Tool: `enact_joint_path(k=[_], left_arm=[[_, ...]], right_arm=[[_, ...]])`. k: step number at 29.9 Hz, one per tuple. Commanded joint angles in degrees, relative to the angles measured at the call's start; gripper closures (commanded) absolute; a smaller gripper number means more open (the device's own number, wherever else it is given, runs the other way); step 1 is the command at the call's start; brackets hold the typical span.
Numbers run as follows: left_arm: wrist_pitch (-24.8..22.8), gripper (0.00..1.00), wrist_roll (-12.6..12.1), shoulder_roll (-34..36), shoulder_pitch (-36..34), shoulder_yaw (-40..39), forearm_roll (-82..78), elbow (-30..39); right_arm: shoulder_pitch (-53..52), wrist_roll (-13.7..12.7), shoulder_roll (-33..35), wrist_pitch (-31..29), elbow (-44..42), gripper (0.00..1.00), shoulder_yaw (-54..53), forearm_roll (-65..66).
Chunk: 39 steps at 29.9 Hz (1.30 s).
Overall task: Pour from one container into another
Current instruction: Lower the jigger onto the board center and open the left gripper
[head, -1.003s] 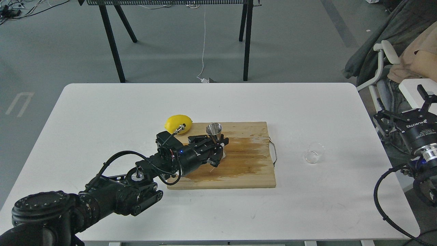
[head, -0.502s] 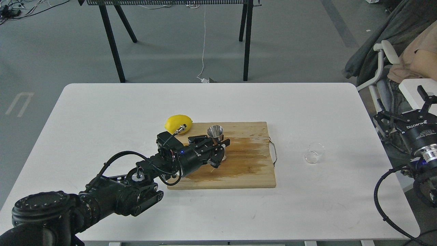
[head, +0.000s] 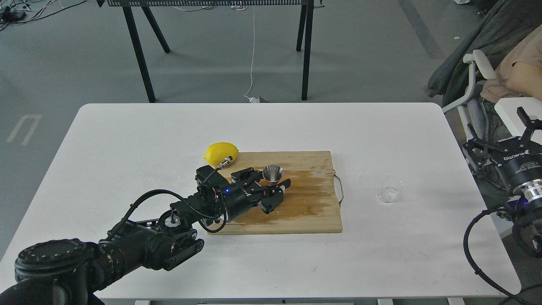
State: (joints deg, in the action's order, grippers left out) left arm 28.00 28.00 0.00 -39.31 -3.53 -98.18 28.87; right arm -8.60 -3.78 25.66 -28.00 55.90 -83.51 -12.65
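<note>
The steel jigger (head: 273, 173) stands upright on the wooden cutting board (head: 313, 212), and only its upper cone and rim show. My left gripper (head: 267, 183) comes in from the left, its fingers on either side of the jigger's lower half and opening around it. The clear glass cup (head: 389, 189) sits on the white table (head: 127, 140) right of the board, with nothing touching it. At the table's right edge my right gripper (head: 497, 123) stands open, well clear of the cup.
A lemon (head: 220, 152) lies at the board's back left corner, just behind my left wrist. The board's middle is darkened with wet patches, and a wire handle (head: 340, 188) sticks out from its right side. A chair with clothing stands beyond the right edge.
The jigger has shifted a little to the right and toward me together with my left gripper, so less of it shows. The glass cup and right arm have not moved.
</note>
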Motion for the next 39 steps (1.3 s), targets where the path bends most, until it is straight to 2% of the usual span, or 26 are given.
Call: enact_joint_path(k=[1, 30, 39], left_arm=[[0.00, 0.06, 0.00, 0.00, 0.11, 0.01, 0.00, 0.23], [0.00, 0.06, 0.00, 0.00, 3.01, 0.01, 0.00, 0.23], [0.00, 0.06, 0.00, 1.93, 2.83, -0.16, 0.00, 0.23]], right_arm=[[0.16, 0.00, 0.00, 0.00, 0.00, 0.01, -0.08, 0.00], [0.60, 0.00, 0.00, 0.00, 0.09, 0.01, 0.01, 0.00], [0.77, 0.00, 0.00, 0.00, 0.18, 0.01, 0.01, 0.00]])
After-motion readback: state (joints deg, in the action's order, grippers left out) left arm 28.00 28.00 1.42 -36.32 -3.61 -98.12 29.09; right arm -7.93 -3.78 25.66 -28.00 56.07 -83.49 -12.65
